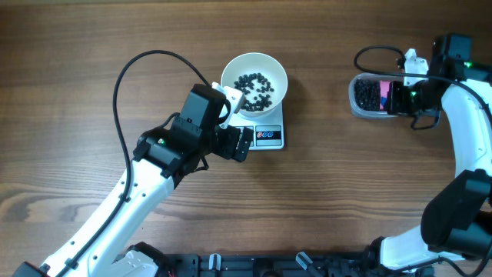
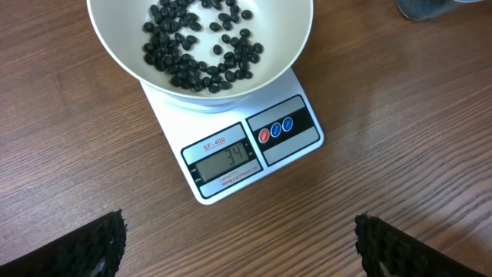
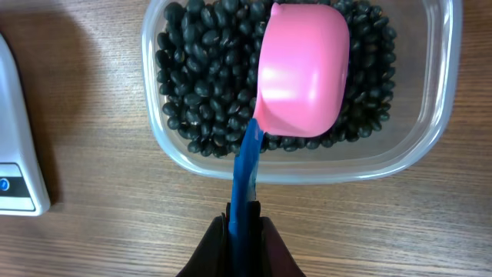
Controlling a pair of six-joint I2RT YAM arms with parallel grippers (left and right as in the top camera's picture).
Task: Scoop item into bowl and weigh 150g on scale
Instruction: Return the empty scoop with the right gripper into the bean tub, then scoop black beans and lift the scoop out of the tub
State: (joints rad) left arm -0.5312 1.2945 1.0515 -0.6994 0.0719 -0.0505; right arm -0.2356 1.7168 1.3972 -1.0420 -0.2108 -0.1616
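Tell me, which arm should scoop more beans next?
Probably the right. The right gripper is shut on the handle of the pink scoop, over the black beans in the clear tub. The left gripper is open and empty near the scale.

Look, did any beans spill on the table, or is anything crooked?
Nothing stands out. The beans sit inside the bowl on the scale. The rest are in the tub under the scoop. No stray beans show on the table.
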